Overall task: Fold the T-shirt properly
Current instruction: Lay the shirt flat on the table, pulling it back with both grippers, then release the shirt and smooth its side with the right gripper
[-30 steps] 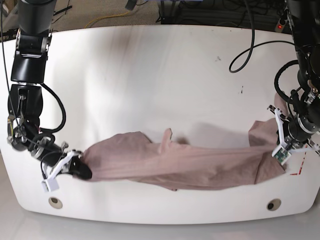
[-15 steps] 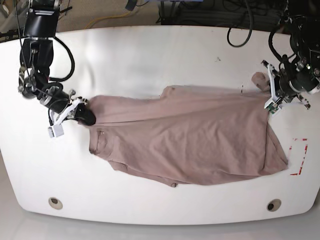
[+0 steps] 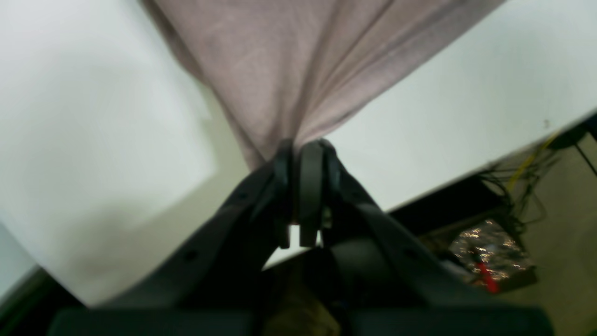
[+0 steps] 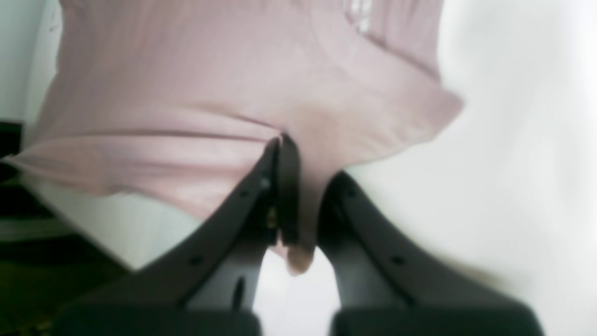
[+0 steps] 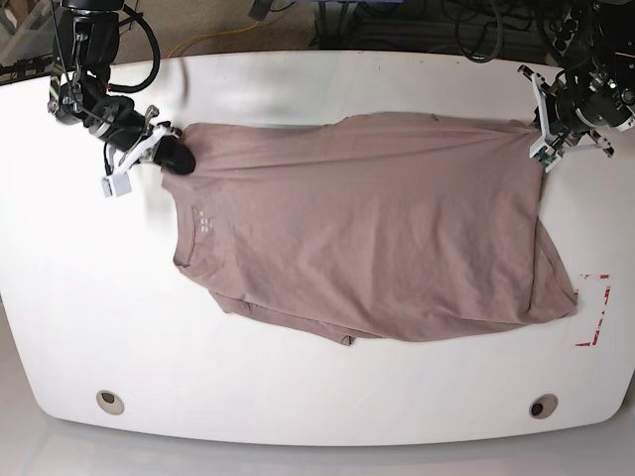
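Observation:
The mauve-brown T-shirt (image 5: 367, 228) lies spread across the white table (image 5: 298, 387), stretched between both grippers along its far edge. My left gripper (image 5: 539, 139), on the base view's right, is shut on the shirt's far right corner; in the left wrist view the cloth (image 3: 298, 70) is bunched between its closed fingers (image 3: 310, 186). My right gripper (image 5: 177, 154), on the base view's left, is shut on the far left corner by the collar; in the right wrist view the cloth (image 4: 233, 93) is pinched in that gripper (image 4: 298, 186).
A red corner mark (image 5: 593, 312) is on the table by the shirt's near right corner. Two round holes (image 5: 110, 401) (image 5: 542, 407) sit near the front edge. Cables (image 5: 466, 20) lie behind the table's far edge.
Both grippers have carried the shirt's edge away from the front toward the far side. The shirt has gone from a bunched strip to a spread sheet.

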You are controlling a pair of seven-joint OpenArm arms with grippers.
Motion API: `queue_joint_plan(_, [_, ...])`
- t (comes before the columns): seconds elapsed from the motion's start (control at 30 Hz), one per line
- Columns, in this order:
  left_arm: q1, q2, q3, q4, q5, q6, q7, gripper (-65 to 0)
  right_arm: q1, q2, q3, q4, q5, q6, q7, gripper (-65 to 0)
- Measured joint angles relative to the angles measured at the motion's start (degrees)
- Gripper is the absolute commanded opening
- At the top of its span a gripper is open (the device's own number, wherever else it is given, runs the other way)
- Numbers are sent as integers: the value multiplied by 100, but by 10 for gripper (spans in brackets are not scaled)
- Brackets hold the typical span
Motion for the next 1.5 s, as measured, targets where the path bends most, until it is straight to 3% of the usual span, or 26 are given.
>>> queue_joint_plan(0.2, [332, 208, -369, -11, 59, 0, -575, -646, -348, -13, -4, 9, -24, 0, -11, -650])
queue_joint_plan(0.73, [391, 763, -791, -20, 70, -7, -616, -636, -675, -7, 20, 17, -42, 0, 17, -639])
queue_joint_plan(0.83, [382, 767, -796, -20, 70, -4, -616, -550, -756, -2, 74, 87, -46, 0, 24, -491])
queue_joint_plan(0.87, [385, 765, -796, -20, 83, -4, -608, -482, -796, -2, 83, 149, -74, -13, 24, -409])
queue_joint_plan(1.0, [393, 761, -710, -22, 164, -2, -564, -289, -863, 17, 107, 275, -90, -31, 28, -250])
queue_joint_plan(1.1, [393, 769, -697, -22, 157, -2, -568, -224, -894, 7, 136, 426, -83, -28, 26, -233])
queue_joint_plan(1.23, [391, 767, -697, -31, 160, -2, -566, -218, -890, -35, 321, 568, -61, -26, 28, -228])
queue_joint_plan(1.33, [391, 756, -723, -31, 162, -612, -564, -218, -833, -63, 511, 647, -66, -42, 26, -227])
queue_joint_plan(1.5, [413, 750, -767, -31, 201, -664, -560, -215, -339, -57, 525, 577, -103, -39, 13, -227])
